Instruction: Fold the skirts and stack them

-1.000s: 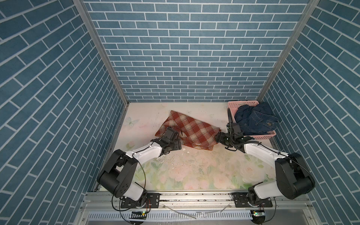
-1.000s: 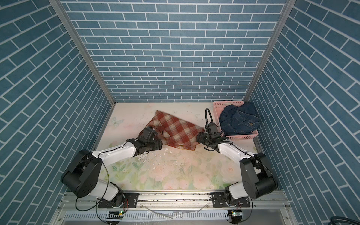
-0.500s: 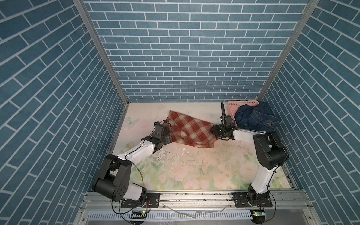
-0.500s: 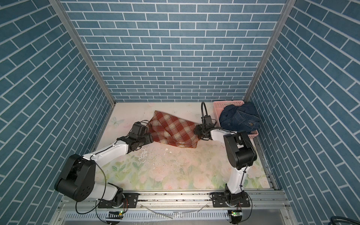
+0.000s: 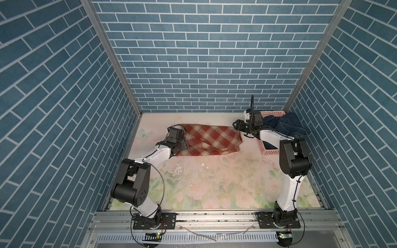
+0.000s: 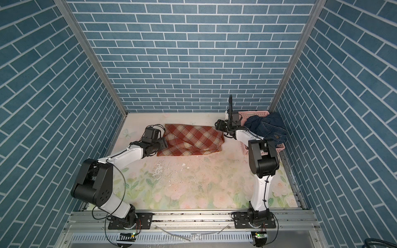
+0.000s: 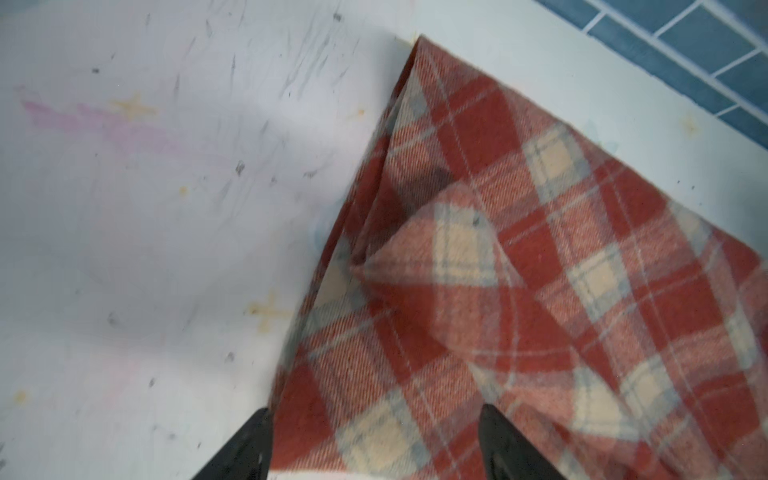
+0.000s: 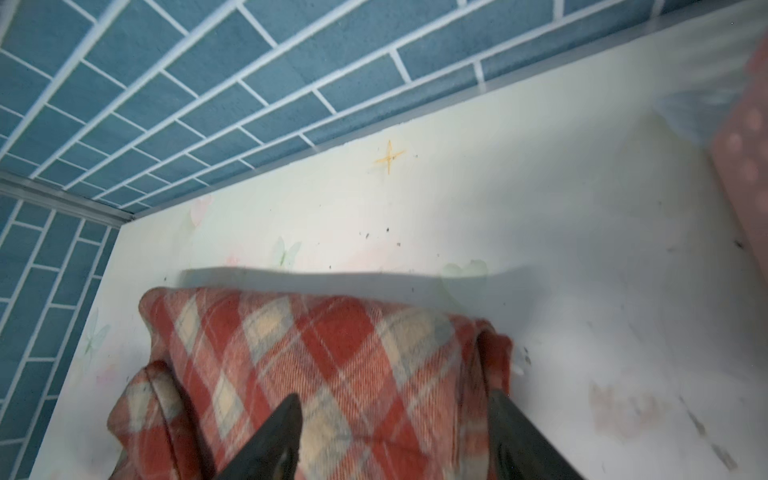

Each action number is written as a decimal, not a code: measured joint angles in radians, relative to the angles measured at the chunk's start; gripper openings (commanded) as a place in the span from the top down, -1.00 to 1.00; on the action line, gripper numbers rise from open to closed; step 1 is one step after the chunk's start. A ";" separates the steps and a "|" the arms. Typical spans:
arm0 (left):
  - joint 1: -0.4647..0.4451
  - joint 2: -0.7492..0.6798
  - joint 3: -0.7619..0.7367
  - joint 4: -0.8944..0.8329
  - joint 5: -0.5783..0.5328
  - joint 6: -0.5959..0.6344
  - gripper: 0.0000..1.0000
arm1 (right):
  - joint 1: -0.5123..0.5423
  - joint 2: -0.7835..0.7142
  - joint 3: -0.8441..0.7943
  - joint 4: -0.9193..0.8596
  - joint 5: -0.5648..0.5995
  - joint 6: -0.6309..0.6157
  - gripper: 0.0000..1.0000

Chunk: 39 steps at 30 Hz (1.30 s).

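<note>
At the back of the floral-print desk [image 5: 214,182] you have the rust-red and cream plaid skirt [image 5: 211,139], folded and lying flat. Your left gripper [image 7: 374,409] stands spread wide over its left edge and your right gripper [image 8: 392,395] spread over its right end; neither is pinching cloth. The dark blue denim skirts [image 5: 285,126] are heaped in the pink perforated plastic basket [image 5: 270,150].

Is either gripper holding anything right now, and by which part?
Nothing looks held. The left gripper and right gripper stand open at opposite ends of the plaid skirt, which lies on the table.
</note>
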<state>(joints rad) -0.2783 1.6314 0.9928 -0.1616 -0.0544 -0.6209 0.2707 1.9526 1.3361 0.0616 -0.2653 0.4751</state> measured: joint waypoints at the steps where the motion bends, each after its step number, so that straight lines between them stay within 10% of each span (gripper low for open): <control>1: 0.004 0.032 0.035 -0.001 0.005 -0.004 -0.55 | 0.002 -0.038 -0.047 -0.002 0.003 0.000 -0.37; 23: -0.013 0.515 0.647 -0.323 -0.154 -0.083 -0.33 | 0.061 -0.275 -0.375 0.021 0.097 0.000 -0.29; 29: -0.031 0.573 0.704 -0.341 -0.166 -0.062 0.72 | 0.065 -0.262 -0.375 0.020 0.106 0.000 -0.27; 39: -0.046 0.539 0.661 -0.315 -0.158 -0.010 1.00 | 0.072 -0.219 -0.372 0.021 0.116 0.000 0.19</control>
<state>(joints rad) -0.3241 2.1704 1.6543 -0.4763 -0.2123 -0.6304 0.3424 1.7336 0.9646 0.0830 -0.1490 0.4751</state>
